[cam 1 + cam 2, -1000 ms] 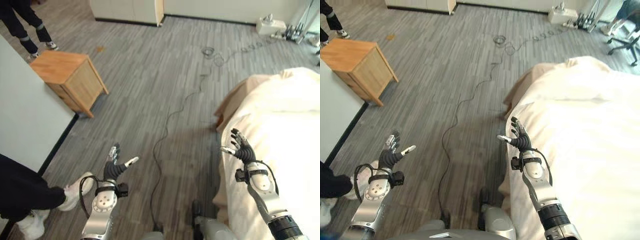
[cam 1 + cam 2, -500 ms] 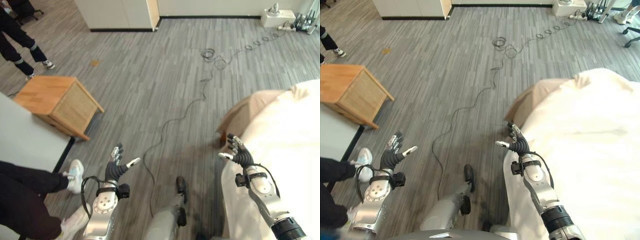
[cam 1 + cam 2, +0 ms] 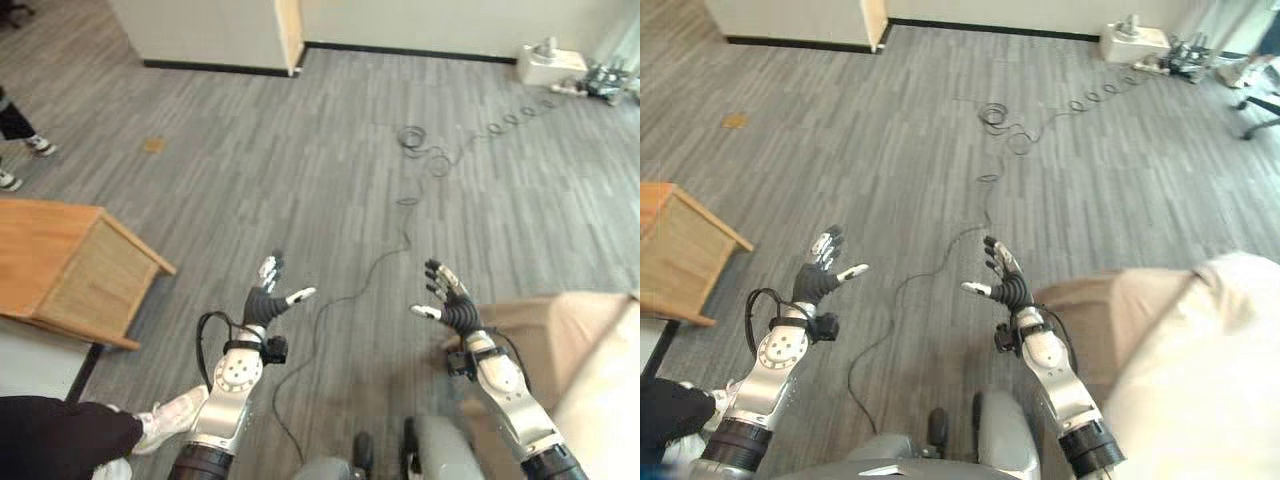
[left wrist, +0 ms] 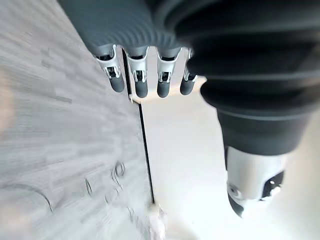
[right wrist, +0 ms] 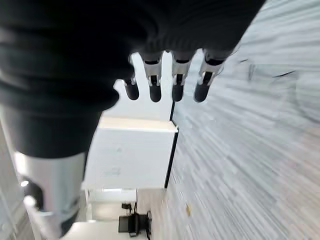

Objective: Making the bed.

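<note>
The bed (image 3: 605, 385) shows at the lower right, with a cream duvet (image 3: 1210, 370) over a tan sheet (image 3: 535, 320) at its corner. My left hand (image 3: 262, 302) is held up over the grey floor, well left of the bed, fingers (image 4: 141, 82) straight and holding nothing. My right hand (image 3: 448, 305) hovers just left of the bed's corner, apart from the cloth, fingers (image 5: 177, 82) spread and empty.
A wooden nightstand (image 3: 70, 265) stands at the left beside a white wall panel. A person's dark trouser leg (image 3: 55, 440) and white shoe (image 3: 172, 412) are at the lower left. A white cabinet (image 3: 200, 30) stands at the back. Open floor lies ahead.
The camera has moved forward, so the bed now sits in the lower right corner. Both hands stay open, raised closer together over the floor.
</note>
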